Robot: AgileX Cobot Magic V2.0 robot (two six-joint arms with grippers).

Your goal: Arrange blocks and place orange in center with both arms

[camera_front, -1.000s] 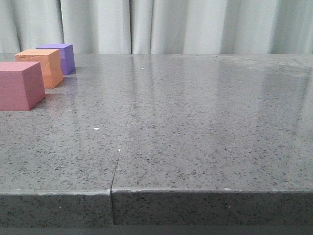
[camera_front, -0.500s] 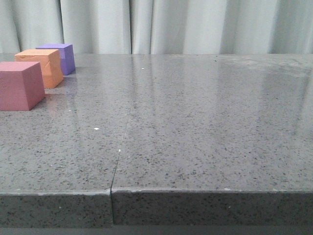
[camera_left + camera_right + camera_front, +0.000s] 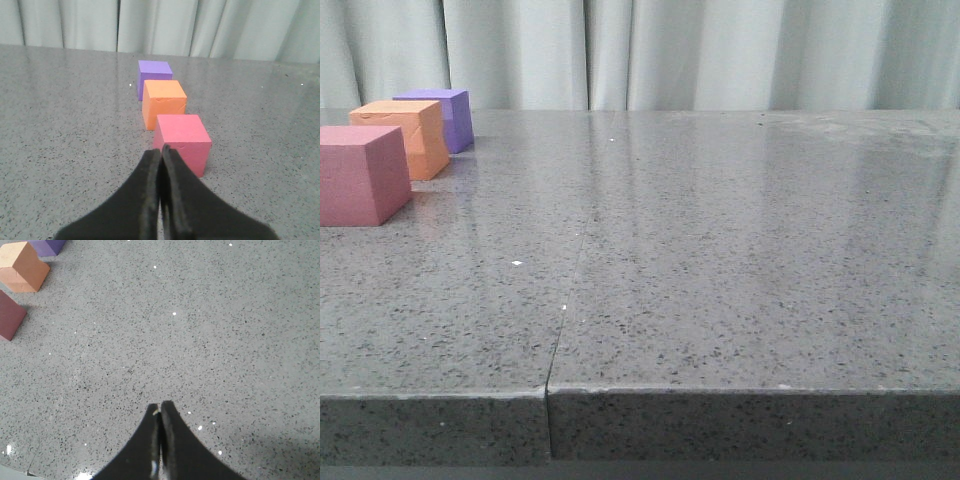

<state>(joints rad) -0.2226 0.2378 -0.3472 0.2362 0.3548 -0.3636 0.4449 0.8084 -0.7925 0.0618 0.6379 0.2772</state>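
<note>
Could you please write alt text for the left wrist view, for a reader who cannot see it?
Three foam cubes sit in a row on a grey speckled table: a pinkish-red cube nearest the camera, an orange cube in the middle, a purple cube farthest. The black left gripper, fingers shut and empty, points at the pinkish-red cube.

Three foam cubes in a row: purple cube [image 3: 154, 77], orange cube [image 3: 163, 103] between, pinkish-red cube [image 3: 182, 141].

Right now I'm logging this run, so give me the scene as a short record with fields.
blocks: purple cube, orange cube, pinkish-red cube, in one line on the table
middle block: orange
left claw: shut, empty, short of the pinkish-red cube
right claw: shut, empty, over bare table, away from the blocks
backdrop: pale curtain
</note>
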